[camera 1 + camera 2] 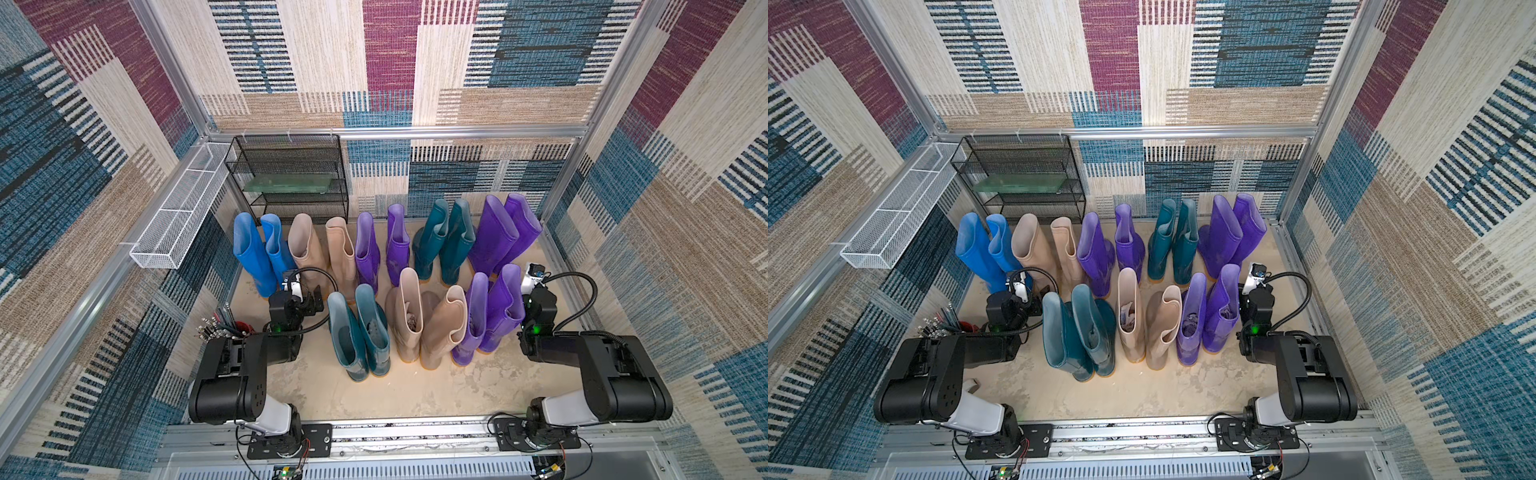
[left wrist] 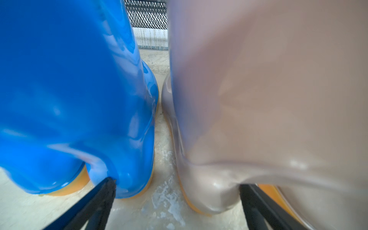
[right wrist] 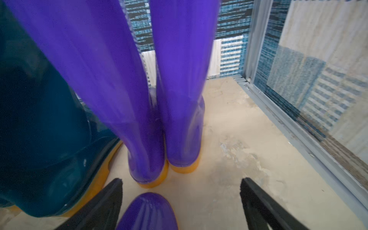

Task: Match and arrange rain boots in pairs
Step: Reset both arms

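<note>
Left wrist view shows what the top views partly hide: the left pincer [image 2: 179,199], jaws spread wide and empty, 1 finger [image 2: 101,199] at the heel of a blue boot [image 2: 69,99], the other by a beige boot [image 2: 268,99]; whether either touches I cannot tell. Between those 2 a narrow lane of bare table [image 2: 165,191] runs back to a black rack [image 2: 147,14].

Right wrist view shows the right pincer [image 3: 181,180], likewise spread wide and holding nothing, facing the heels of 2 tall purple boots [image 3: 119,99] that stand touching, with a teal boot [image 3: 39,129] just beside them and a purple toe [image 3: 147,211] near 1 finger. Orange soles show plainly here. Past the tall pair the table lies bare up to the frame rail [image 3: 278,115].

In both top views the right pincer's fingers are hidden, but the whole layout appears: 16 boots [image 1: 368,249] upright in 2 rows, 10 at the back in colour pairs, 6 in front as a teal pair [image 1: 359,332], a beige pair [image 1: 415,324] and a purple pair [image 1: 490,316]. A bare strip of table lies between the front row and the near rail [image 1: 415,432].
</note>
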Controlling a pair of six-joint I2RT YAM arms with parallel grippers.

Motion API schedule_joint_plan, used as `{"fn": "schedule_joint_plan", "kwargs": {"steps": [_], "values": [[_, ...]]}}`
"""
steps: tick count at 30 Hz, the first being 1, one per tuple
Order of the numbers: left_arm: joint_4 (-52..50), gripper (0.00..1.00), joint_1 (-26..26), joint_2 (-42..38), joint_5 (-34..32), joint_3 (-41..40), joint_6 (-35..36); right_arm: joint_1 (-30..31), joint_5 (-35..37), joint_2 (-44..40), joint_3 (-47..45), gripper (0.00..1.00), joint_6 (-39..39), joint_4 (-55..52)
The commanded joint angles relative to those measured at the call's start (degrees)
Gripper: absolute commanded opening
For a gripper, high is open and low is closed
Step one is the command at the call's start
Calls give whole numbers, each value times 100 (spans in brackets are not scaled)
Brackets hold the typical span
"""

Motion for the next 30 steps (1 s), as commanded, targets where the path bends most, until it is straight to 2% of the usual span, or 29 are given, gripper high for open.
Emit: {"fn": "schedule_joint_plan", "kwargs": {"steps": [1,11,30], "values": [[-161,99,12,20,-38,103,34,57,531,31,-47,95,14,429],[-628,99,3,74,141,380,123,68,542,18,-68,95,-1,491],[-663,99,-6,77,231,406,160,200,797,42,-32,95,-66,456]]}}
